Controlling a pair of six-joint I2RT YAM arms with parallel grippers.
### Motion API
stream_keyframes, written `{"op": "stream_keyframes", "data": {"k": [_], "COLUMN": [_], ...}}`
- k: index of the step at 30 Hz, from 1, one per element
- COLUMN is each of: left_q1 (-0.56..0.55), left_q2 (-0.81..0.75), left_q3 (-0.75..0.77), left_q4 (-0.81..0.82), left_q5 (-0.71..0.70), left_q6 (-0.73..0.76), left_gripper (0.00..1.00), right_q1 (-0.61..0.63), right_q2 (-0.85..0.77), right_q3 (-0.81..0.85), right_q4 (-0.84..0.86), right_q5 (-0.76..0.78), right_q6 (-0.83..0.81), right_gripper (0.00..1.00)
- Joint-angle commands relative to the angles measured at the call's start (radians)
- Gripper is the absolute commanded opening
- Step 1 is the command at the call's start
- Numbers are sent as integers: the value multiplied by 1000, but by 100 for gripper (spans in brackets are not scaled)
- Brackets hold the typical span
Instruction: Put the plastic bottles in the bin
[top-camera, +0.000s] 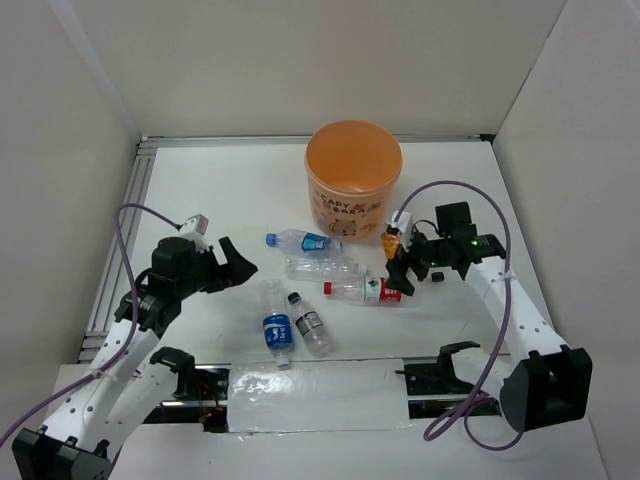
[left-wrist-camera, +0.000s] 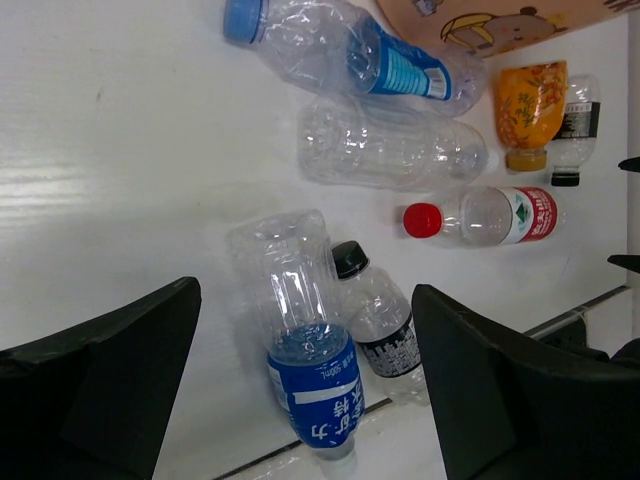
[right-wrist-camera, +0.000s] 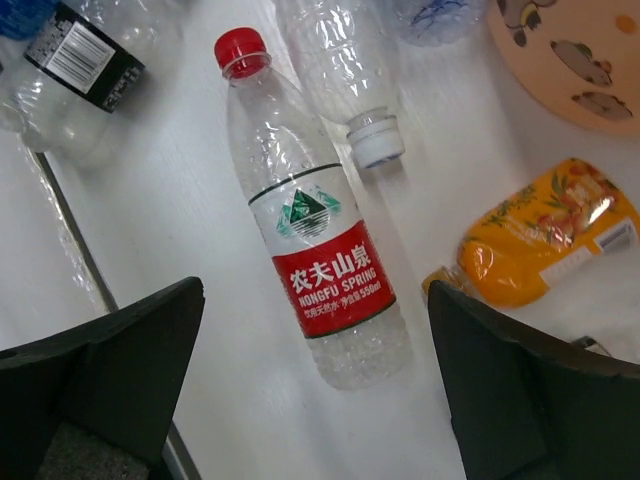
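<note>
Red-label bottle (right-wrist-camera: 320, 270) lies flat under right gripper (top-camera: 401, 277), jaws wide, empty. Straddle label band, close mid-body, lift toward bin (top-camera: 340, 205). Left gripper (top-camera: 236, 264) wide, empty.

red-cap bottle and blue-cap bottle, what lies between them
An unlabelled clear bottle lies between the red-cap bottle and the blue-cap bottle, clearest in the left wrist view.
</note>
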Motion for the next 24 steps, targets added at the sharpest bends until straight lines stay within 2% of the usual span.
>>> {"op": "stream_keyframes", "data": {"k": [1,4,5,7,15,24], "left_q1": [-15,-15,-25,-25,-55,-146], "left_q2": [0,0,0,0,42,203], "left_q3": [44,17,7,-9,-42,-28], "left_q4": [-49,-74,-74,-74,-34,52], "left_q5": [18,18,18,18,27,-13], "left_q6": [-22,-45,-57,-66,-99,-117], "left_gripper": [100,100,100,100,100,100], "right_q1": [83,198,217,241,306,332], "right_q2": [41,87,115,141,206,239], "right_q3": [45,22,-3,-29,-150,-234], "right_q4": [19,71,135,205,370,358], "right_q5": [60,150,179,261,368,321], "right_q6": [-76,-101,-89,-79,-125,-223], "right_gripper": [100,100,100,100,100,100]}}
